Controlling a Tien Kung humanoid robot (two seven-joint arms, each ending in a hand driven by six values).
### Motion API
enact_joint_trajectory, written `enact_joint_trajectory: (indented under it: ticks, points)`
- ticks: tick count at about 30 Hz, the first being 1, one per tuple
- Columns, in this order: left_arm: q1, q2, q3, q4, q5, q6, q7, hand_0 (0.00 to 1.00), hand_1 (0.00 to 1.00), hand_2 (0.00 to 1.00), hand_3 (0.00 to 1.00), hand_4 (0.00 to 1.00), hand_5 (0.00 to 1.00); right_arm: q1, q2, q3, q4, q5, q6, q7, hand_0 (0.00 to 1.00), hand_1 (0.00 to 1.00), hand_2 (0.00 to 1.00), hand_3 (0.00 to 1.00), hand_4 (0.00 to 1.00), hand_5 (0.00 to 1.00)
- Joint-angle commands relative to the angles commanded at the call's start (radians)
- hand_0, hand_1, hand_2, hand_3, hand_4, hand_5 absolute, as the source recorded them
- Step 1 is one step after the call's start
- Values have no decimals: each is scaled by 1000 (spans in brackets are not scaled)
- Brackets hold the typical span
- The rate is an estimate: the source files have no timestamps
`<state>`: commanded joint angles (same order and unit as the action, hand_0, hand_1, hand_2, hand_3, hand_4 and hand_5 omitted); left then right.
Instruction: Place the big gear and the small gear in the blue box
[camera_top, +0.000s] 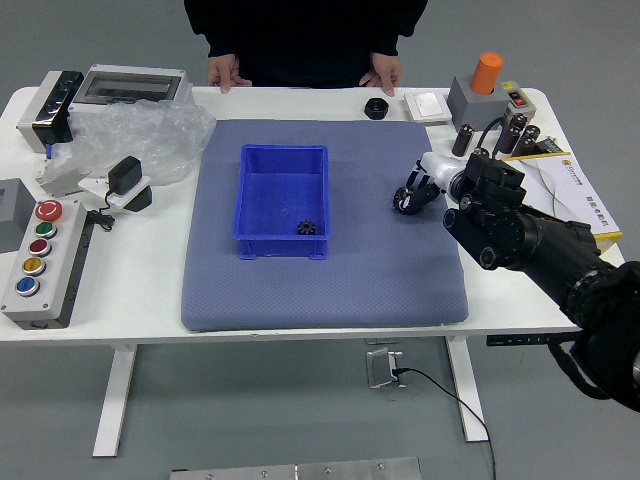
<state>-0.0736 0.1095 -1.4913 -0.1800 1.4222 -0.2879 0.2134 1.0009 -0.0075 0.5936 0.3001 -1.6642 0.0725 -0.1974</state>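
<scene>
My right hand (422, 188) is over the right part of the blue-grey mat, right at the big black gear (404, 203) and partly covering it. Whether the hand has hold of that gear cannot be made out. Inside the blue box (283, 246), in its near right corner, lies the small black gear (306, 228). My left arm does not show.
A person stands at the far side, both hands resting on the table edge. A black round part (376, 108) and a grey block with an orange knob (486, 73) are at the back. Plastic wrap (140, 140) and a button panel (45, 265) are at left.
</scene>
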Motion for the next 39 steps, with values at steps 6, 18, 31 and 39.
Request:
enact_joint_trajectory:
  ticks: [6,18,31,39]
  points:
    - [0,0,0,0,0,0,0,877,831,832,876,806,335,-7,4,-1,-1,-1,1,-6,620,474,535,631,813,225]
    - [1,0,0,0,0,0,0,877,831,832,876,804,331,-11,5,0,1,-5,-16,-12,623,464,519,624,826,191]
    - [4,0,1,0,0,0,0,877,831,832,876,803,329,-16,1,4,4,-12,-44,-9,608,429,449,567,893,78]
    - [5,2,0,0,1,0,-1,876,830,831,876,803,329,-13,-16,20,37,-30,-47,-20,605,428,437,558,885,74]
